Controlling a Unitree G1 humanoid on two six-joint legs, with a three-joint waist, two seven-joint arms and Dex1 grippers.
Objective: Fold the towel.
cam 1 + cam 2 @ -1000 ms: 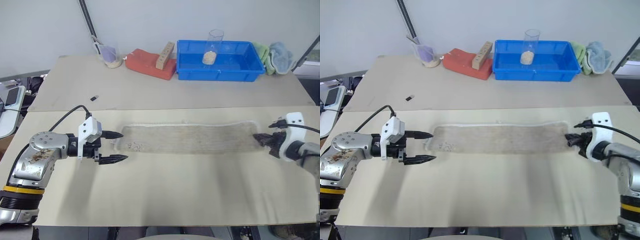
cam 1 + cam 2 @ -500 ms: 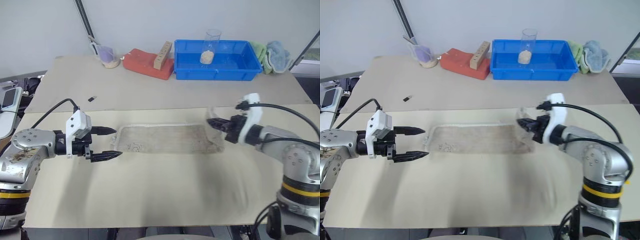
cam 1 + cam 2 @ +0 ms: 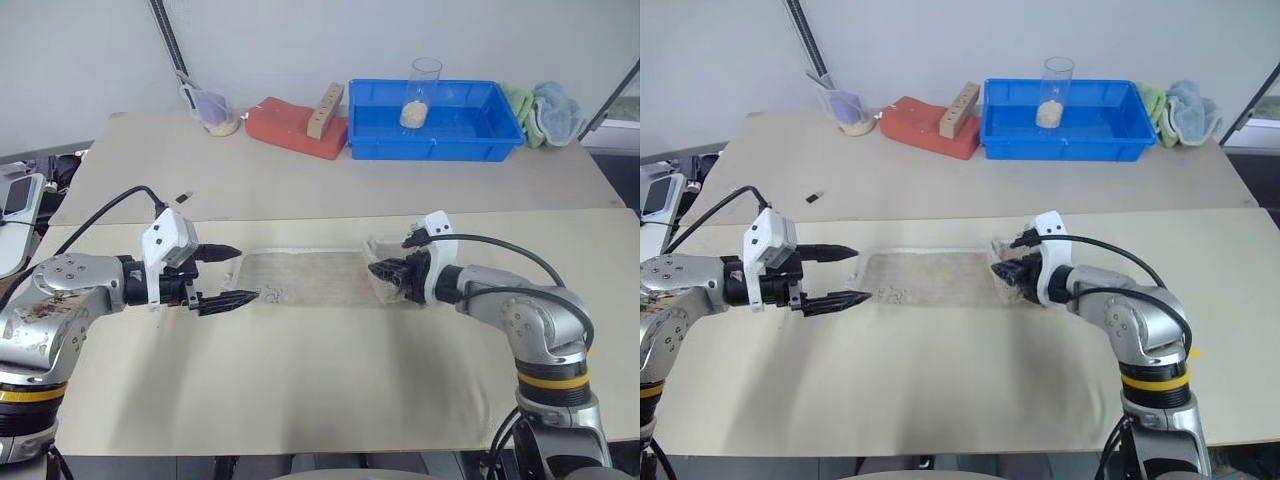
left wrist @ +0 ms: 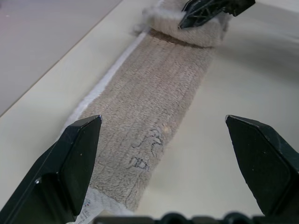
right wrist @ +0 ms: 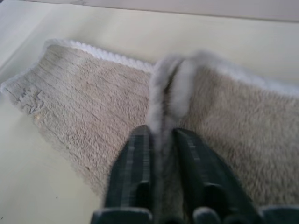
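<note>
On the near beige table, the beige-grey terry towel lies lengthwise, its right end pinched between the right gripper fingers and doubled over the middle. The left gripper hovers wide open at the marked end, holding nothing. I judge the first fold is under way; next, lay that edge down partway along the towel, short of the left end.

You have even, fairly bright, diffuse light from overhead, with only soft shadows on the table under both arms and no harsh glare on its pale surface. Your head views are sharp across the whole scene, with slight softness around the right gripper. In your right wrist view the towel edge pinched between the fingers is blurred, and your left wrist view shows its own fingers large and soft-edged.
</note>
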